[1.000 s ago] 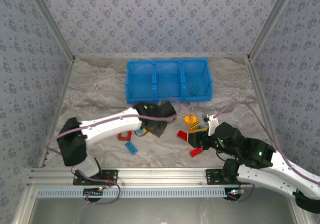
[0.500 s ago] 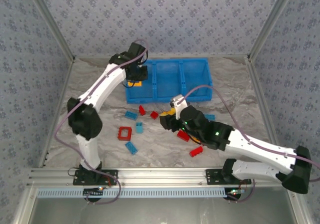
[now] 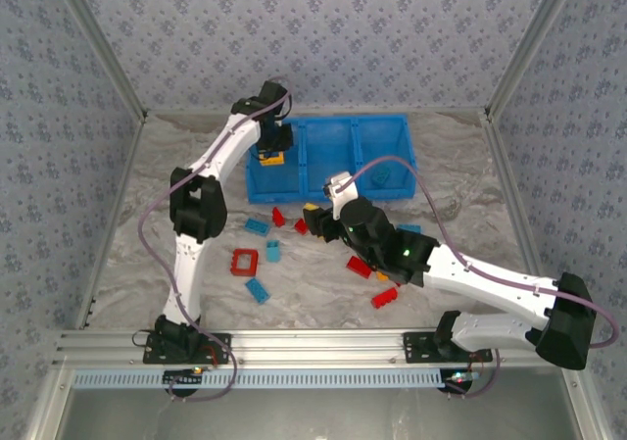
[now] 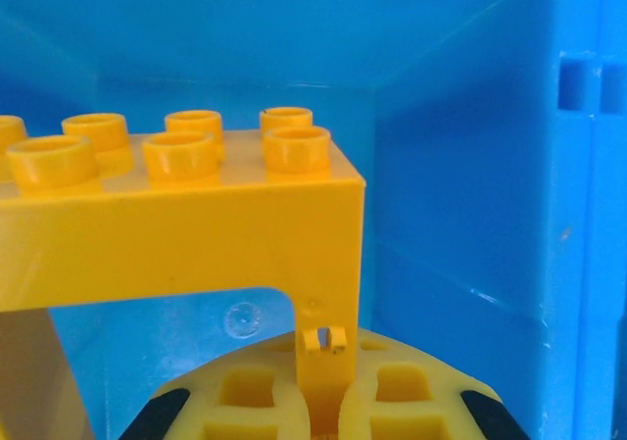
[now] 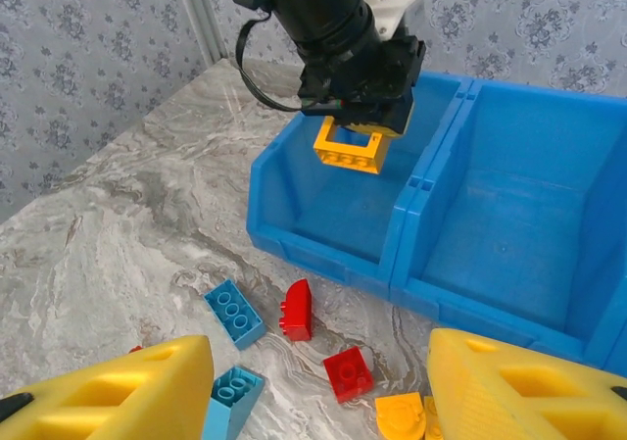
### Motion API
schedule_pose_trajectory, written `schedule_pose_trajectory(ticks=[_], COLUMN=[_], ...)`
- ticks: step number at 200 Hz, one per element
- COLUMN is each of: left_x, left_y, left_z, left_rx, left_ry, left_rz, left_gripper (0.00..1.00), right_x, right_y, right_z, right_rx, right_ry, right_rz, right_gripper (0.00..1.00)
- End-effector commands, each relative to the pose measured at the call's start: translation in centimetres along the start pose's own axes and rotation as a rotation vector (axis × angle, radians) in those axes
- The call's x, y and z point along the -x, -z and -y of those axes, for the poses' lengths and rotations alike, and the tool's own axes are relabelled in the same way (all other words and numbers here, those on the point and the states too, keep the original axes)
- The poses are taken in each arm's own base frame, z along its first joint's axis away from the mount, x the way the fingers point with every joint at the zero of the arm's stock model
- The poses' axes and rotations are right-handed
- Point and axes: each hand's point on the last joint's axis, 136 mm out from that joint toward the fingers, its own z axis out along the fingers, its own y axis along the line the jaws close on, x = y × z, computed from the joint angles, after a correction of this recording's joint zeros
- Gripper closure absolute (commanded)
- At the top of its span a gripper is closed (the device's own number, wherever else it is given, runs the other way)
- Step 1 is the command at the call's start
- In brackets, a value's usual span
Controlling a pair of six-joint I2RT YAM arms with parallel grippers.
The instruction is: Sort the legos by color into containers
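yellow frame lego (image 5: 348, 149) pinched in the left end effector (image 3: 271, 152), left compartment (image 5: 323, 210) straight below it, should just drop; right end effector (image 5: 318, 391) is spread

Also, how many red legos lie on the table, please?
5: two bricks before the bin, a frame left of them, two beside the right arm. Others may hide beneath it.
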Motion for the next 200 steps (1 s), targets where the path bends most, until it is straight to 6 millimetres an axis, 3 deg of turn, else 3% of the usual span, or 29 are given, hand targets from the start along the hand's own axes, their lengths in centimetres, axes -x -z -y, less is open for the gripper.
schedule_pose_trajectory(ticks=[1,30,125,168,200], left_x=[0.9,1.2,0.8,0.5,1.3], left_y=[-0.7,-2.2,-5.2,-4.8,-2.8], left_z=[0.3,-0.9,-1.5,-1.7,-0.7], left_rx=[-0.01,0.032,0.068,0.078,0.06], left_ry=[0.015,0.026,0.0,0.008,-0.003], left_rz=[0.02,0.016,-0.002,-0.012,0.025], left_gripper=[1.0,1.0,1.0,0.79,0.68], right_x=[1.3,1.4,-0.7,-1.8,-2.5], right_y=[0.5,0.7,1.1,1.4,1.7], right_z=[0.6,0.7,2.3,3.0,3.5], right_rx=[-0.016,-0.013,-0.038,-0.053,-0.065], right_ry=[-0.039,-0.048,-0.098,-0.115,-0.117], right_rz=[0.049,0.048,-0.004,-0.046,-0.076], right_gripper=[0.38,0.37,0.36,0.35,0.34])
